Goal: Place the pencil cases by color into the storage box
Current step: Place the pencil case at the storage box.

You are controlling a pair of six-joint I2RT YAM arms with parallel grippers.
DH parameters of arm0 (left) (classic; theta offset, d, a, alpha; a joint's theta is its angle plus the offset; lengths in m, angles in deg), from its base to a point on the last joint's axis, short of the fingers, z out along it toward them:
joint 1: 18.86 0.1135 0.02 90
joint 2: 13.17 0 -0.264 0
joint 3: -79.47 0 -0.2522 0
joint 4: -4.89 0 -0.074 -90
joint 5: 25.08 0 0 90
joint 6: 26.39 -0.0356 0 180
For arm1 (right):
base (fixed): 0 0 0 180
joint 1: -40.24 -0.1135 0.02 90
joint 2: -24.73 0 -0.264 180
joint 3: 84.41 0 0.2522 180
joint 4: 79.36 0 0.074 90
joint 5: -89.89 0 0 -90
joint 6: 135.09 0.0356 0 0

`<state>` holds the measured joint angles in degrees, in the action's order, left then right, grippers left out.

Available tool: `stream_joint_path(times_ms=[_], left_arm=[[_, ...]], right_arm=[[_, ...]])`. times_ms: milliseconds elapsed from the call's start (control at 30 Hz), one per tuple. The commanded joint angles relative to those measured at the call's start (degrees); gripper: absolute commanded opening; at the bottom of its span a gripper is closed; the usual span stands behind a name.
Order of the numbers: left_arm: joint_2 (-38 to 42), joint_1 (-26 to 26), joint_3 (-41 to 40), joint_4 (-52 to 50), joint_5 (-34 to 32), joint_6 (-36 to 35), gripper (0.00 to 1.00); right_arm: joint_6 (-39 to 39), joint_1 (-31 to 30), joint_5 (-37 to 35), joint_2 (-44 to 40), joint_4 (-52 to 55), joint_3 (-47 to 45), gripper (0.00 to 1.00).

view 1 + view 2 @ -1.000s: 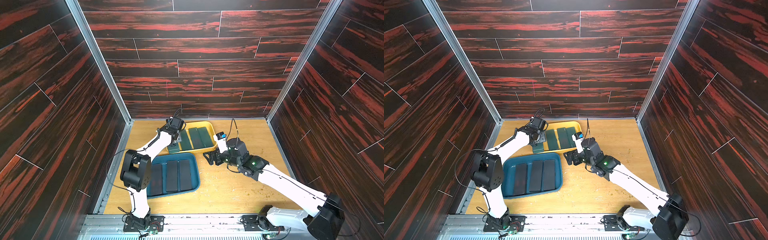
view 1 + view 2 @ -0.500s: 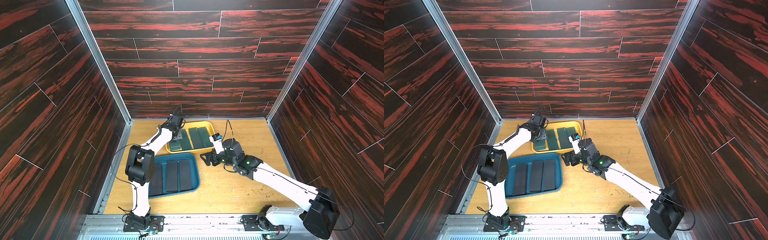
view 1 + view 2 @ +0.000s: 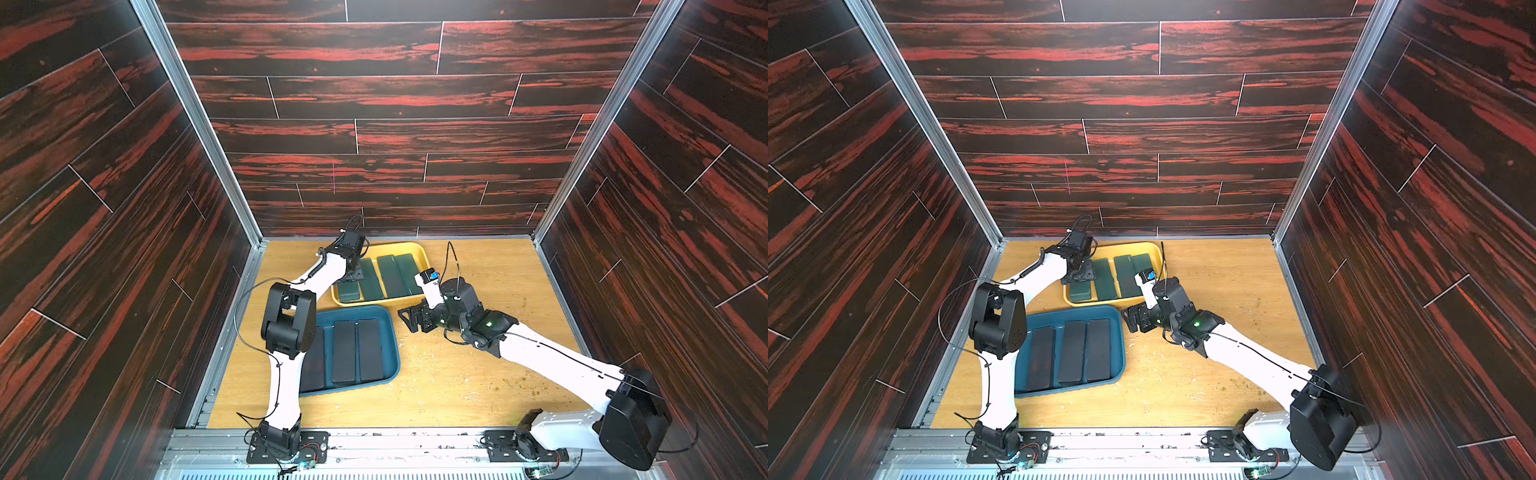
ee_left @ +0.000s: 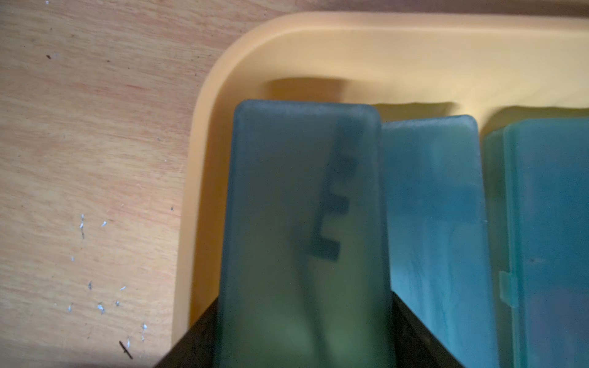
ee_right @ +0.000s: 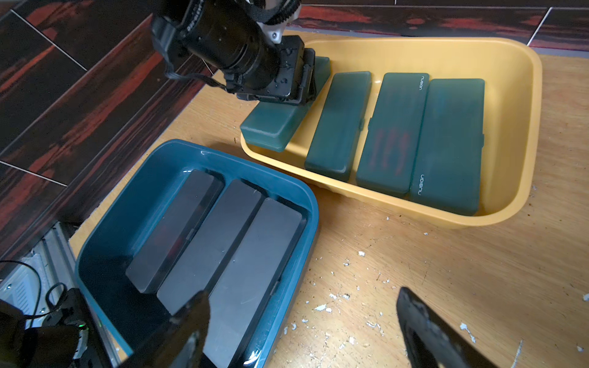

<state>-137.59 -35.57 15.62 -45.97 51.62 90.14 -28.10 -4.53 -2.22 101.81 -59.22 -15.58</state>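
Dark red-streaked plank walls on three sides; scuffed pale wood tabletop (image 3: pixel 478 374) underneath, flecked with white crumbs.

My left claw (image 5: pixel 299 86) is clamped shut on the fourth dark green case (image 4: pixel 302 229). In my left wrist view the case runs straight out from between my jaws, one finger on each side of the translucent plastic. The case sits tilted: its end farthest from my claw is inside the rim of the yellow tray (image 3: pixel 422 253) (clear in the left wrist view), the other end angled down into the tray.

Just beside my left claw, inside the same tray, three more green cases (image 5: pixel 395 133) lie flat side by side. The nearest one (image 4: pixel 433 223) lies a little apart from the held case; the other two carry small white lettering.

The blue tray (image 3: pixel 1117 332) sits on the near side of the yellow tray from my left claw, touching or almost touching it. Three black cases (image 3: pixel 1073 351) lie flat in it, packed side by side.

My right claw (image 5: pixel 302 331) hangs above the bare table, jaws spread wide and holding nothing. The blue tray's corner is just beside it; the yellow tray lies a little beyond its fingertips (image 5: pixel 427 325).
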Motion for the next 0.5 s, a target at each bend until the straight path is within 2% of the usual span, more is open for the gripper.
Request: stream_joint_path(times_ms=[0,467], left_arm=[[-1.02,0.51,2.75,-2.10,-0.88,-1.71,0.44],[-5.65,1.23,5.06,0.43,-1.20,-3.12,0.44]], right_arm=[[-0.73,-0.40,0.28,1.80,-0.57,-0.56,0.92],[-1.79,-0.40,-0.79,2.81,-3.68,-1.98,0.91]])
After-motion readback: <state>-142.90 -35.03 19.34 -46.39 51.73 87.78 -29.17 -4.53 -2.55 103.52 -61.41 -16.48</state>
